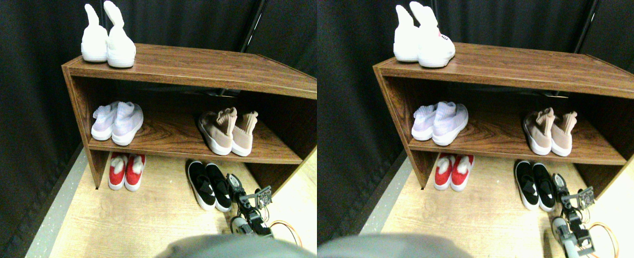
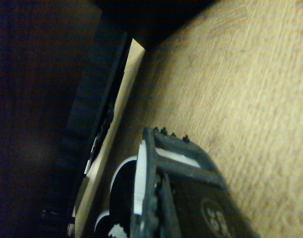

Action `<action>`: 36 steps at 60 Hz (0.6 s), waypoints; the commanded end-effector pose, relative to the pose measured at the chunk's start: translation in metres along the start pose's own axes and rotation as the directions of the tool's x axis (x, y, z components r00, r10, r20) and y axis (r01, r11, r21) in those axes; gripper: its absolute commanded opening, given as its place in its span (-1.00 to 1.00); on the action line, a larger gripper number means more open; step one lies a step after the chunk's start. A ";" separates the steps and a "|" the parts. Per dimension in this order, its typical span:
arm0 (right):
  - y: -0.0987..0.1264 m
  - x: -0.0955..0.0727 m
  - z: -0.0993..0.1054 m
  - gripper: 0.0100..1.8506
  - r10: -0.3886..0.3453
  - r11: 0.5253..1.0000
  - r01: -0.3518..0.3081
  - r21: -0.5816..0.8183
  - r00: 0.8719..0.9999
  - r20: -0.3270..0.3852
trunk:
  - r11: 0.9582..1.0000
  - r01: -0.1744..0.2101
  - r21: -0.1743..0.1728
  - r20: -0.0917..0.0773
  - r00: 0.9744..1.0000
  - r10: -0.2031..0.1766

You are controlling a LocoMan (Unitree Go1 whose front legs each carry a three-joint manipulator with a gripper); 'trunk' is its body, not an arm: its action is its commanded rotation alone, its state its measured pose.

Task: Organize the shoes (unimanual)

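A white pair (image 1: pixel 107 45) stands on top of the wooden shelf (image 1: pixel 188 64). On its middle board sit a pale-lavender pair (image 1: pixel 118 122) at the left and a dusty-pink pair (image 1: pixel 227 131) at the right. Below, on the floor, a red pair (image 1: pixel 126 171) stands at the left and a black slip-on pair (image 1: pixel 209 185) at the right. My right gripper (image 1: pixel 237 185) is low at the floor, close beside the heel of the right black shoe. In the wrist view, part of a black shoe with a white sole (image 2: pixel 119 193) shows beside the gripper (image 2: pixel 163 136).
The shelf's right side panel (image 1: pixel 282 174) stands just beyond the gripper. An orange cable (image 1: pixel 287 226) loops on the pale wood floor (image 1: pixel 134 220) by the arm. Dark curtains hang behind and to the left of the shelf.
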 end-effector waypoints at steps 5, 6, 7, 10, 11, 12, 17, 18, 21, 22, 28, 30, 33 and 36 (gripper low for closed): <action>0.005 -0.002 -0.002 -0.94 0.000 1.000 0.001 0.012 0.999 -0.054 | 1.000 0.000 -0.008 -0.001 1.000 0.000; 0.006 -0.002 -0.002 -0.94 0.003 1.000 -0.002 0.012 0.998 -0.057 | 1.000 0.000 -0.008 -0.001 1.000 0.000; 0.007 -0.002 -0.003 -0.94 0.003 1.000 -0.002 0.009 0.998 -0.056 | 1.000 0.000 -0.008 -0.001 1.000 0.000; 0.011 -0.005 -0.004 -0.94 -0.003 1.000 0.003 -0.001 0.999 -0.051 | 1.000 0.000 -0.008 -0.001 1.000 0.000; 0.012 -0.005 -0.005 -0.94 0.001 1.000 -0.002 -0.014 0.999 -0.052 | 1.000 0.000 -0.008 -0.001 1.000 0.000; 0.012 -0.005 -0.005 -0.94 0.003 1.000 -0.005 -0.028 0.999 -0.052 | 1.000 0.000 -0.008 -0.001 1.000 0.000; 0.012 -0.005 -0.006 -0.94 0.013 0.997 -0.015 -0.070 0.999 -0.035 | 1.000 0.003 -0.007 -0.001 1.000 -0.003; 0.012 -0.005 -0.006 -0.94 0.012 0.997 -0.014 -0.077 0.999 -0.030 | 1.000 0.003 -0.007 -0.001 1.000 -0.003; 0.011 -0.002 -0.003 -0.94 0.026 0.994 -0.027 -0.103 1.000 -0.017 | 1.000 0.006 -0.002 0.000 1.000 -0.006; 0.011 -0.001 -0.002 -0.94 0.028 0.994 -0.030 -0.103 0.999 -0.016 | 1.000 0.006 -0.002 0.000 1.000 -0.006; 0.012 0.003 0.011 -0.94 0.039 0.995 -0.037 -0.090 0.999 0.028 | 1.000 0.011 0.009 0.008 1.000 -0.011; 0.013 0.004 0.016 -0.94 0.047 0.994 -0.042 -0.101 0.998 0.038 | 1.000 0.015 0.015 0.012 1.000 -0.015; 0.017 0.002 0.024 -0.94 0.052 0.992 -0.044 -0.121 0.997 0.056 | 1.000 0.020 0.019 0.017 1.000 -0.020; 0.020 0.002 0.031 -0.94 0.073 0.991 -0.067 -0.115 0.996 0.052 | 0.999 0.029 0.026 0.020 0.999 -0.030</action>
